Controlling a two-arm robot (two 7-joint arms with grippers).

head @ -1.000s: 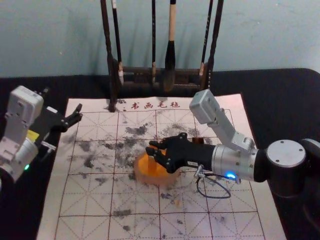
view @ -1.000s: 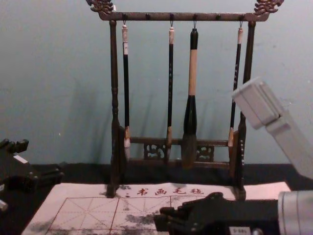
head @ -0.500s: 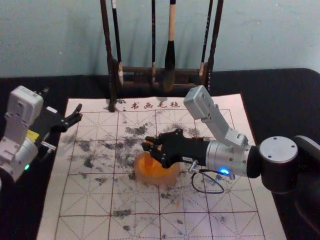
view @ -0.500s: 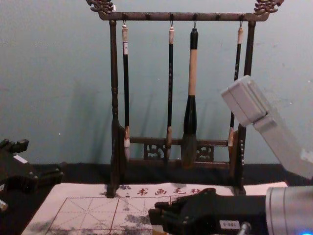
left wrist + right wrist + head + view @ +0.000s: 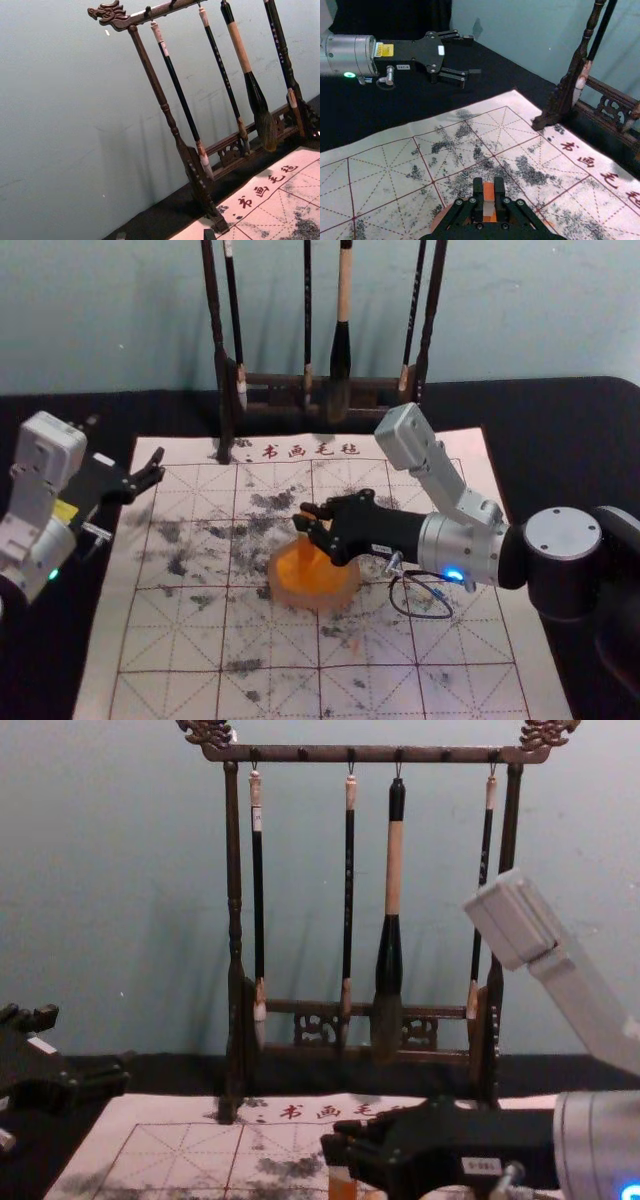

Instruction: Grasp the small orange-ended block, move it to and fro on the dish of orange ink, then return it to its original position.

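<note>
In the head view my right gripper (image 5: 303, 519) is over the far part of the ink dish (image 5: 344, 598), holding the block (image 5: 306, 548) upright above the orange ink. The right wrist view shows the right gripper (image 5: 488, 187) shut on the block (image 5: 489, 207), which has a white band between orange parts. Part of the dish (image 5: 439, 219) shows behind its fingers. In the chest view the block (image 5: 342, 1188) hangs below the fingertips. My left gripper (image 5: 154, 468) stays parked, open, at the mat's far left corner; its tips edge into the left wrist view.
The ink-spotted grid mat (image 5: 170, 640) lies under the dish on a black-covered table. Behind it stands a dark wooden rack (image 5: 222, 390) with several hanging brushes. The right forearm reaches across the mat's right side.
My right gripper shifted left, then back right, moving a little farther from the robot with the block. More of the block now shows in the chest view. The left arm stayed still.
</note>
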